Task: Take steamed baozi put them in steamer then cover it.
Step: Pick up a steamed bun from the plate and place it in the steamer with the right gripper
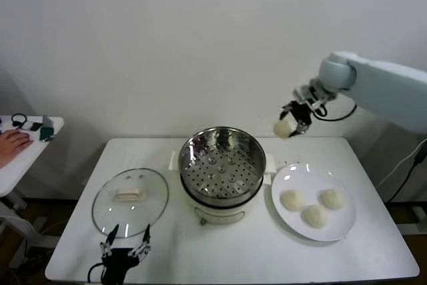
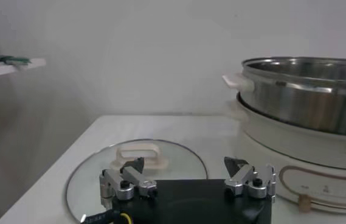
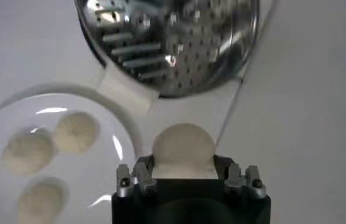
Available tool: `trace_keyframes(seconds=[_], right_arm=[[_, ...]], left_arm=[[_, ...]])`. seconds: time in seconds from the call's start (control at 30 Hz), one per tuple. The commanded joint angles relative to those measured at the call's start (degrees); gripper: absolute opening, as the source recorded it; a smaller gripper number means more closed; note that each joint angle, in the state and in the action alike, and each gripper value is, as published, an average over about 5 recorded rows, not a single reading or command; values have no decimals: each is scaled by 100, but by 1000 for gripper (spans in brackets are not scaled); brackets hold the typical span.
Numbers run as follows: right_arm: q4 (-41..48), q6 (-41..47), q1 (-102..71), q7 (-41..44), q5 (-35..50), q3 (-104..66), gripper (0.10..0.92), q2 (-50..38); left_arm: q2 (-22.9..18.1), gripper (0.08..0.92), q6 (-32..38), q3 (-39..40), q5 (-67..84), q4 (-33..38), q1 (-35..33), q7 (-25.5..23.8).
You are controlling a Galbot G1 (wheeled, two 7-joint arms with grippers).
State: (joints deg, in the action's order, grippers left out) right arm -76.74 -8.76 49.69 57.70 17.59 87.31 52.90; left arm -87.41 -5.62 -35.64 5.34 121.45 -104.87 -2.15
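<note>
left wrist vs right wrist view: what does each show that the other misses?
Left wrist only: the round glass lid with a cream handle flat on the table, the open left gripper above its near edge, and the cream-white pot base.
Right wrist only: the right gripper shut on a cream-white baozi, and three more baozi on the flat white plate.
Both: the shiny stainless-steel steamer basket.

No readable text, faint unreadable marks on the steamer [image 2: 318,131] base front
</note>
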Motion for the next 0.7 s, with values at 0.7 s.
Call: trace_keyframes(seconds=[0.7], right_arm=[[2037, -2832, -1928, -1256, -3274, -477, 670, 2225]], left_arm=[[65, 823, 97, 9, 26, -71, 20, 16]])
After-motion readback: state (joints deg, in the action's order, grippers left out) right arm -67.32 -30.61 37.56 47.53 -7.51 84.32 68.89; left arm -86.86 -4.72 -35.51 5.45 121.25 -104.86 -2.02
